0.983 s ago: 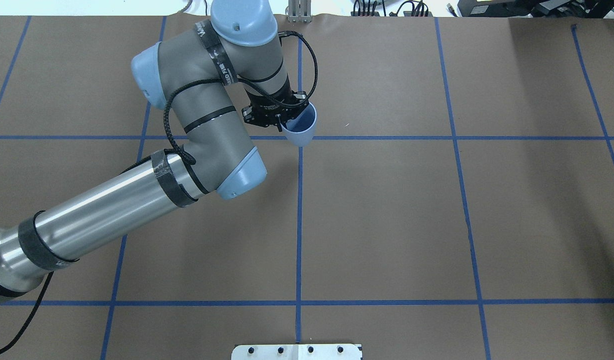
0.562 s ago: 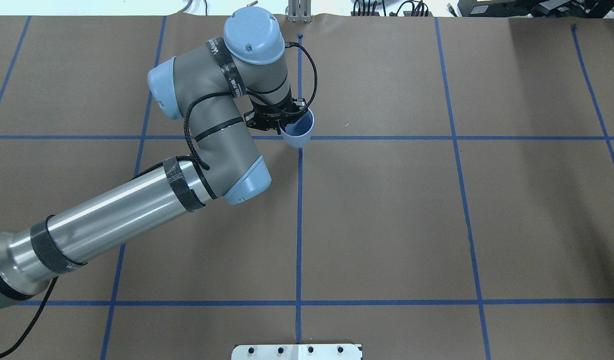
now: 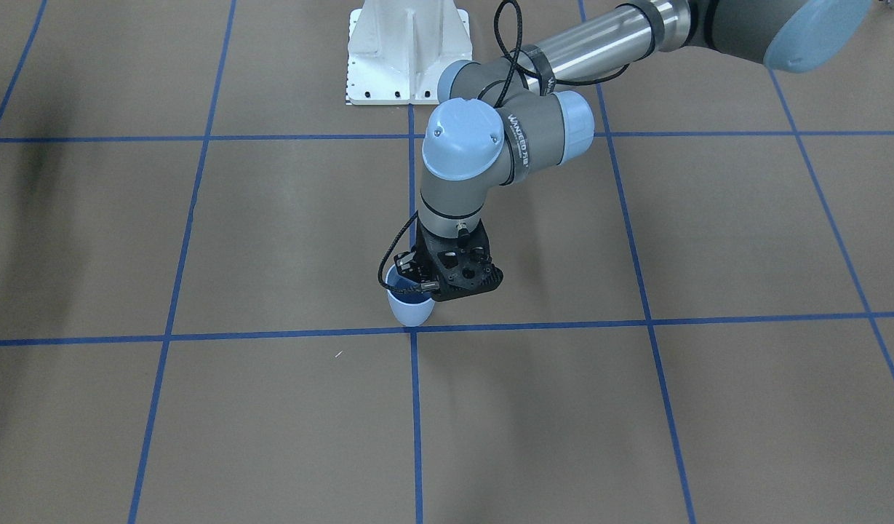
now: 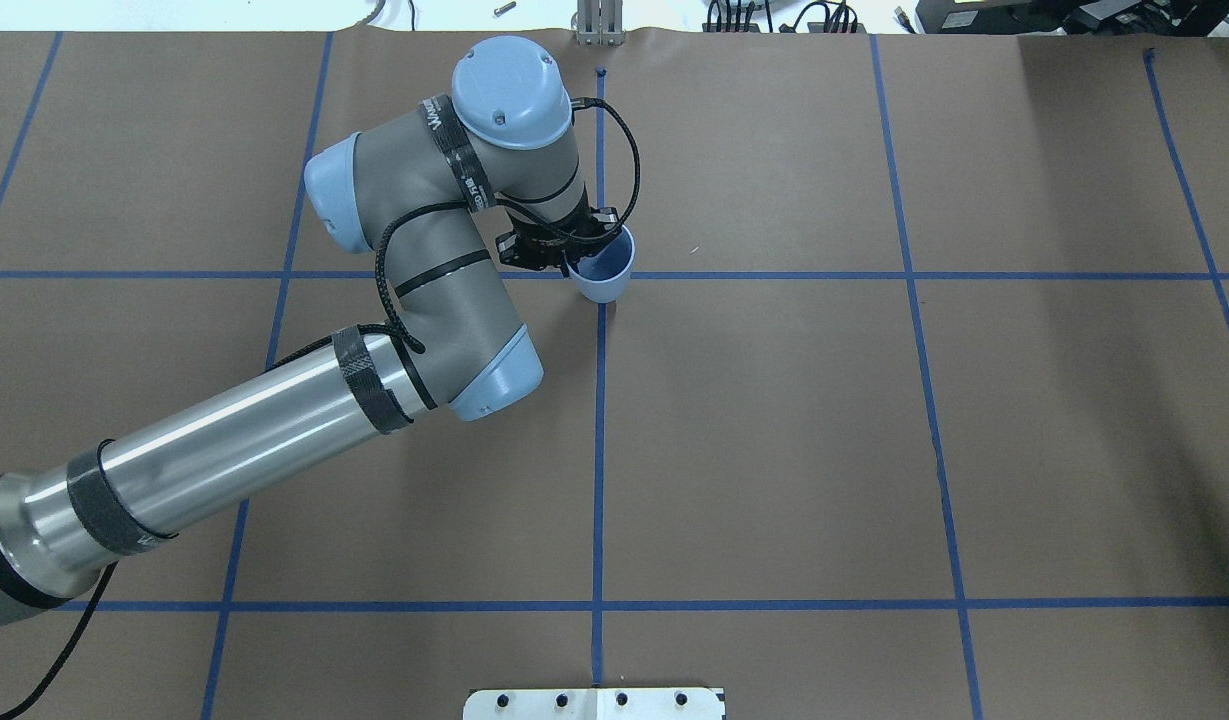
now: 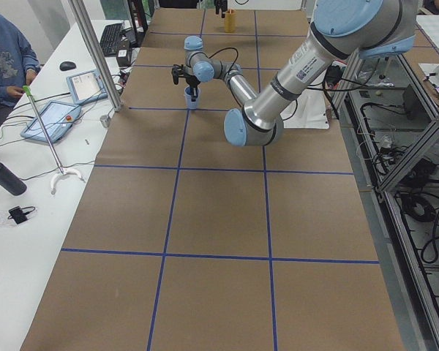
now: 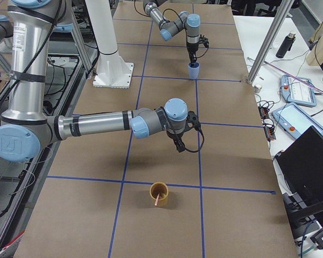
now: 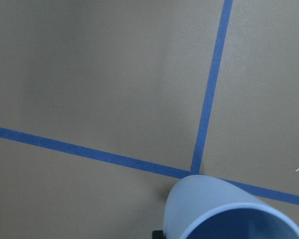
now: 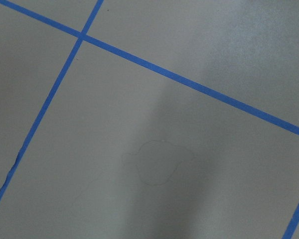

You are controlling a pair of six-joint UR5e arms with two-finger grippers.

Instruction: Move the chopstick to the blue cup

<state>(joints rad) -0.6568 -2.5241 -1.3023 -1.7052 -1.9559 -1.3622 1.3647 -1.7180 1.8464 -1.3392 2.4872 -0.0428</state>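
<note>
The chopstick (image 6: 158,199) stands leaning inside an orange cup (image 6: 160,205) near the desk's (image 4: 774,450) end on the robot's right, and only the right-hand side view shows it clearly. Its upper end pokes just above the rim. Nothing touches it.

The right gripper (image 6: 178,144) hangs above bare desk, near that orange cup but clearly apart from it, toward the middle of the desk. I cannot tell how its jaws are set, and its wrist camera shows only paper and blue tape.

The blue cup (image 4: 604,280) is well away from the stick, at the central tape crossing. The left gripper (image 4: 566,258) has it by the rim, with one finger inside the cup and the other outside, clamped on the wall. I cannot say whether the cup's base touches the desk.

As I read it, the receiving cup is being placed or steadied and the pick has not begun. Next I'd bring the right arm over the orange cup, pinch the stick's exposed top and lift it straight out. Then I'd carry it across to the blue cup.
</note>
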